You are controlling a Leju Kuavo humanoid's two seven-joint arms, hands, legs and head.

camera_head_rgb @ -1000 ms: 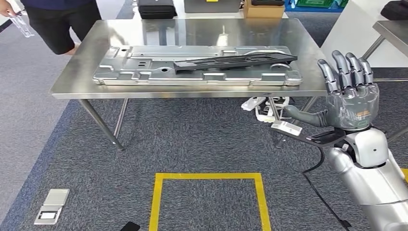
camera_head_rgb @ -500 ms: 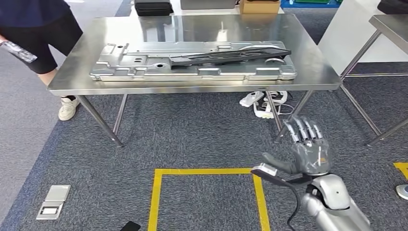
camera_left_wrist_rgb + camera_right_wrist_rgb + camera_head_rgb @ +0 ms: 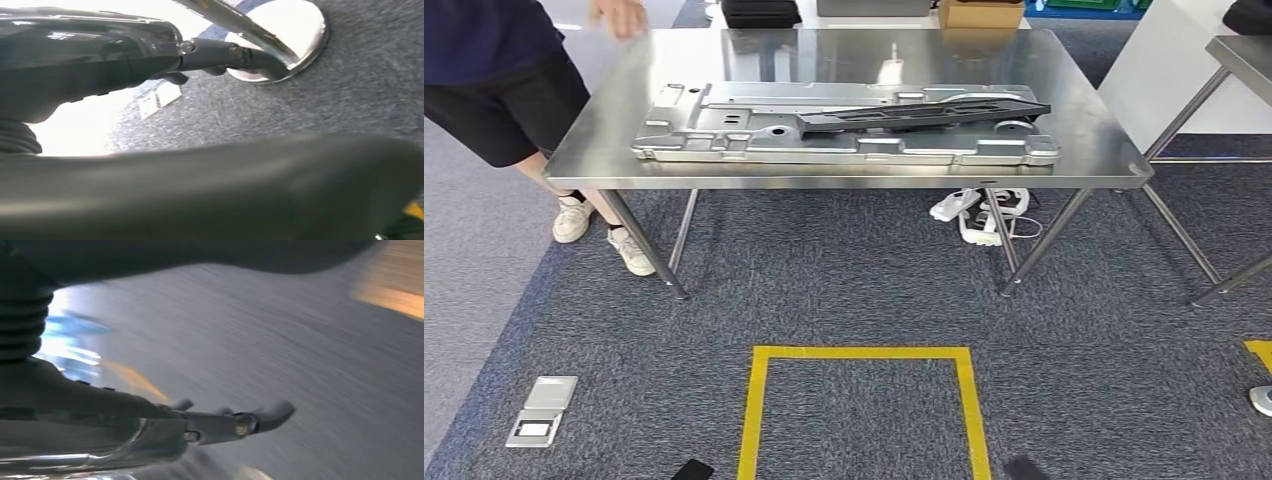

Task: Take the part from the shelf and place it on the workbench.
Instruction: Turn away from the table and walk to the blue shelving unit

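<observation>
A long black part point(image 3: 924, 113) lies on top of a wide silver stamped panel point(image 3: 754, 140). Both rest on the steel workbench point(image 3: 1074, 165) straight ahead in the head view. My left hand point(image 3: 165, 55) hangs low over the grey carpet with its fingers stretched out and nothing in them. My right hand point(image 3: 200, 427) also hangs over the carpet, blurred, with fingers extended and nothing held. Both hands are far from the bench and the part.
A person point(image 3: 494, 80) stands at the bench's left corner with a hand point(image 3: 619, 15) over its far edge. Power strips point(image 3: 984, 210) lie under the bench. A yellow tape square point(image 3: 859, 352) marks the carpet. A second table point(image 3: 1244, 50) stands at right, with a round metal base point(image 3: 295, 30) near my left hand.
My right hand, raised beside the bench's right end a second ago, has dropped down out of the head view. The person has stepped closer to the bench's left corner. The camera shifted slightly.
</observation>
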